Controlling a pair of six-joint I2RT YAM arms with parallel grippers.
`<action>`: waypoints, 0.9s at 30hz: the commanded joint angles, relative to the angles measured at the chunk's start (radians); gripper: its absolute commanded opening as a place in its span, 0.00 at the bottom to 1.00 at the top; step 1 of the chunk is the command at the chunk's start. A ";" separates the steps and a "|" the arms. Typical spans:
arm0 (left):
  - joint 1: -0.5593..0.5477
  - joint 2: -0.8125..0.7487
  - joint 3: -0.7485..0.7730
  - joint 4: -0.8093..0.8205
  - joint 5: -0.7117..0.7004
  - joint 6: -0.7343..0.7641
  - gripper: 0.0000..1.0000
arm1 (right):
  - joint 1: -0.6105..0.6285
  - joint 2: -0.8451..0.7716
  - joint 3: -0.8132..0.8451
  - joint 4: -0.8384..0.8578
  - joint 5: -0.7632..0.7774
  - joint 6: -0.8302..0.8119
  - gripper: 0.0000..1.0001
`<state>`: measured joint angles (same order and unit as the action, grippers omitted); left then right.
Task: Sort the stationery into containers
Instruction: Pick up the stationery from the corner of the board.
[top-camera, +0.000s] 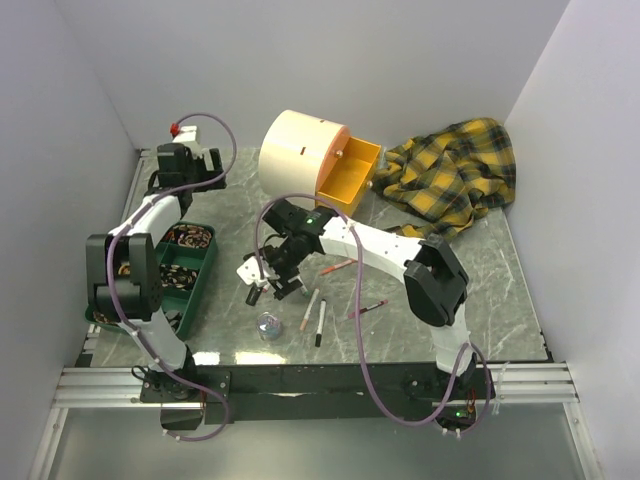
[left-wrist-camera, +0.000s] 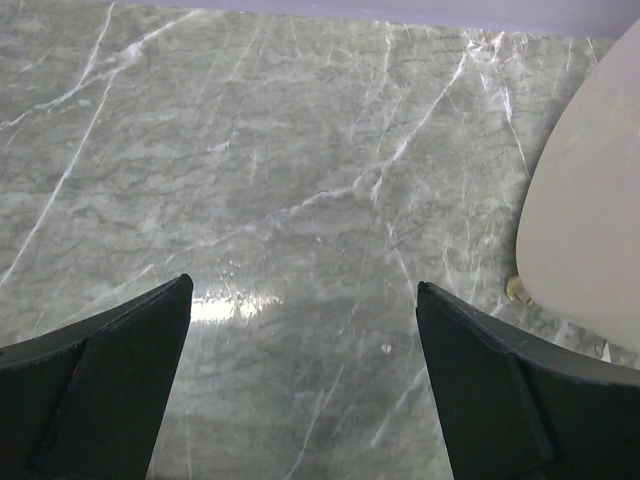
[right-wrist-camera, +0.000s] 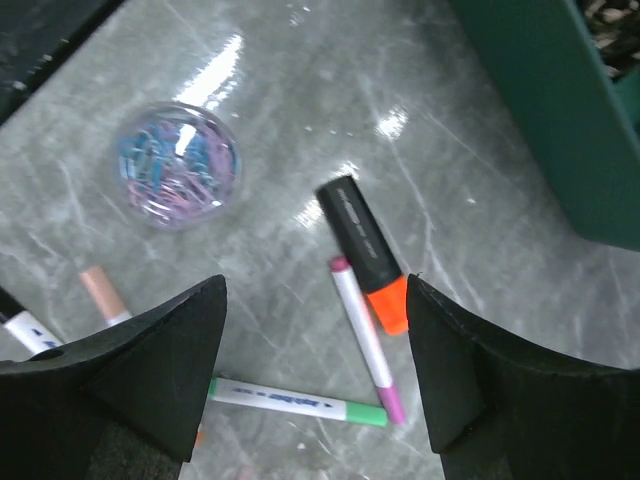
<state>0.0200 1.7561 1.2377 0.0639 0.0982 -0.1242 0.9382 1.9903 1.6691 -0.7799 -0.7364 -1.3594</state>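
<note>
Top external view: close to the near edge of the table (top-camera: 500, 300), left of its middle, a clear round case of paper clips (top-camera: 270, 325) stands by itself. Just right of it lie a pale-capped white pen (top-camera: 309, 311) and a black-capped white pen (top-camera: 320, 323), side by side and nearly parallel. A pink pen (top-camera: 368, 307) lies further right, apart from both.

In the right wrist view, the right gripper (right-wrist-camera: 317, 285) hangs over the table just beyond the clip case, its jaws spread wide and grasping nothing. Beneath the gap lie three pieces of stationery. An orange-capped black marker (right-wrist-camera: 362, 250) is there, with a pink-capped white pen (right-wrist-camera: 365, 345) just beside its cap. A green-capped white pen (right-wrist-camera: 295, 402) lies crosswise at that pen's pink end.

A dark green tray (top-camera: 200, 262) sits along the left edge, holding small dark items too blurred to name. A reddish pen (top-camera: 338, 267) lies near the table's middle, beside the right arm.

At the far edge stands the cream round-topped cabinet (top-camera: 298, 150), its orange drawer (top-camera: 352, 178) pulled out toward the right. A yellow plaid cloth (top-camera: 452, 175) is heaped in the far right corner, just beside that drawer.

The left gripper (left-wrist-camera: 304, 285) is near the far left corner, released, with only bare marble between its jaws and the cabinet's cream side at the right of its view.
</note>
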 joint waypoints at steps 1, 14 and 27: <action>0.005 -0.090 -0.021 -0.001 0.009 -0.003 0.99 | 0.040 -0.033 -0.050 -0.045 -0.014 -0.027 0.78; 0.026 -0.164 -0.090 0.016 0.008 0.001 0.99 | 0.139 -0.007 -0.086 0.001 0.071 0.040 0.79; 0.028 -0.172 -0.124 0.027 0.012 -0.008 0.99 | 0.148 0.071 -0.022 -0.067 0.051 0.034 0.79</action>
<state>0.0452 1.6260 1.1229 0.0498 0.1001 -0.1211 1.0798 2.0384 1.5944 -0.8120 -0.6701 -1.3277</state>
